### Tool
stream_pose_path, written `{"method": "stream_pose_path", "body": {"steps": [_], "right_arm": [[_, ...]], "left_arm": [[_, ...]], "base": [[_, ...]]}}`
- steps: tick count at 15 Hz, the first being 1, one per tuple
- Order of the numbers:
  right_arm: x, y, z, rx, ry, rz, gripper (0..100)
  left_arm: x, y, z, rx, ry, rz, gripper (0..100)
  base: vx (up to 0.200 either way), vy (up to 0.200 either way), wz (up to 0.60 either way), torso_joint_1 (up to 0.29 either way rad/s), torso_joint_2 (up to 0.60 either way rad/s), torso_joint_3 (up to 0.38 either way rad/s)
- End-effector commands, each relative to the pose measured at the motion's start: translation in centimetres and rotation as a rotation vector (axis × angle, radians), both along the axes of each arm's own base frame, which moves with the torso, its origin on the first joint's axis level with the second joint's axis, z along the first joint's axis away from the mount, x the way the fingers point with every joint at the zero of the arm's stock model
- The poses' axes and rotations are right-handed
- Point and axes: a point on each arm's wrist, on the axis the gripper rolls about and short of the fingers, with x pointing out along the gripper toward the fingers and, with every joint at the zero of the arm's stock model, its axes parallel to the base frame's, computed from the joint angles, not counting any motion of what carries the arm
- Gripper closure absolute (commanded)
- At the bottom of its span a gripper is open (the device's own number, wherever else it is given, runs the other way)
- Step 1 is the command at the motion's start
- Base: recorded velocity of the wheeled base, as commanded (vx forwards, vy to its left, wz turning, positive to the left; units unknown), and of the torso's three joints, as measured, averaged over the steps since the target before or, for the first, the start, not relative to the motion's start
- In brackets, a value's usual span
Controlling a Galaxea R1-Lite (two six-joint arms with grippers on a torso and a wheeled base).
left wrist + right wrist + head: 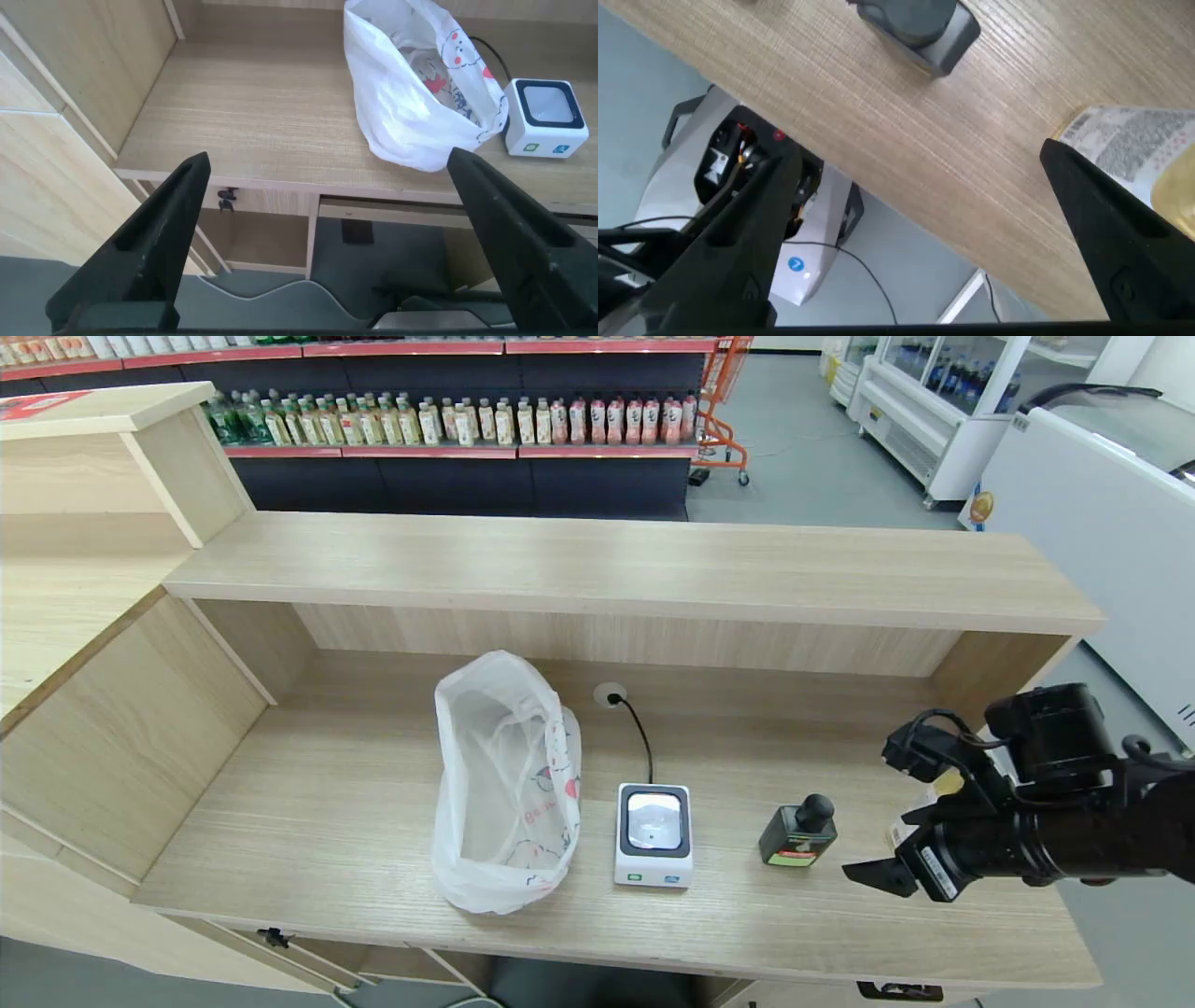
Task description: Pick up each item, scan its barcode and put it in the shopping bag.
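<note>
Bottle pickup: right gripper (920, 159) spread wide, lower right, near small dark bottle (796, 835).
Likely best to close squarely on its body, then turn the label toward the scanner (653, 833).

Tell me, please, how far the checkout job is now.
Done: nothing evident; the shopping bag looks empty. In hand: nothing; the right gripper, fingers open, is beside a labelled item. Left: that item and the dark bottle need scanning and bagging.
</note>
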Motion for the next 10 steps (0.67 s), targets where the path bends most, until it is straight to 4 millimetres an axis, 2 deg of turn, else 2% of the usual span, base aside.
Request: {"method": "stream_pose_path", "body": {"steps": [1,5,10], "right_arm": [[1.9,0.2,-2.8,0.001,0.035,0.041,0],[3.6,0.6,-4.1,0.012,-0.044,0.149,0],[5.2,0.9,-5.1,-0.008,-0.054,0.200,0]], "left_arm": [[0.0,0.0,0.0,0.000,0.001,0.000,0],[0.0,0.0,0.0,0.000,0.001,0.000,0],[0.0,0.0,0.0,0.000,0.001,0.000,0]], "base": [[0.000,0.000,0.00,0.000,0.00,0.000],[0.000,0.000,0.00,0.000,0.00,0.000],[0.000,0.000,0.00,0.000,0.00,0.000]]}}
